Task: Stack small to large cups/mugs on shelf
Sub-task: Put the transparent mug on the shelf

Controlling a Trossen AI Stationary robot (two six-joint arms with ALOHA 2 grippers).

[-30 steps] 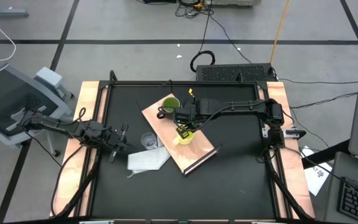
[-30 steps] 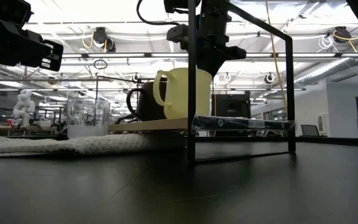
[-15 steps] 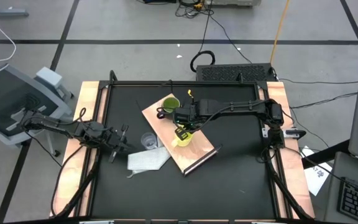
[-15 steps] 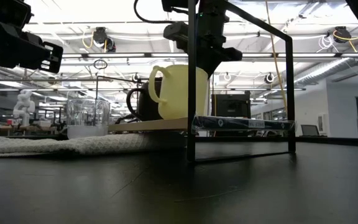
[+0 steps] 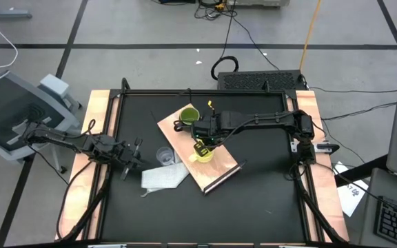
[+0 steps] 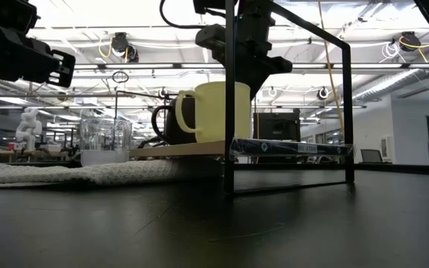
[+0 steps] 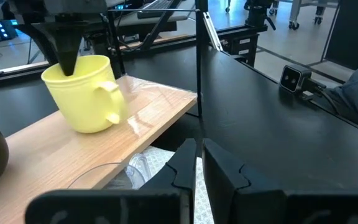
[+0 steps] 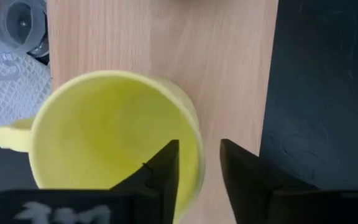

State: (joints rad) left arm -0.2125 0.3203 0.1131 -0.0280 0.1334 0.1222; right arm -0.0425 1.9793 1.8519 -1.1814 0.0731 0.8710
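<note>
The yellow mug stands upright on its base on the light-wood shelf; it also shows in the low view. My right gripper points down over the mug's rim, narrowly open. One finger is inside the mug and one outside, and bare wood shows between the wall and the outer finger. The dark green mug stands on the shelf's far end. The clear cup stands on the table beside the shelf. My left gripper is shut and empty, above the table to the left of the cup.
A white cloth lies on the table by the shelf's left side, under the clear cup's near side. A thin black frame rises at the shelf's dark-edged end. The black tabletop to the right and near side holds nothing else.
The yellow mug was tilted on the shelf and now stands flat on its base, shifted a little toward the table's left. My right gripper has moved slightly the same way above it.
</note>
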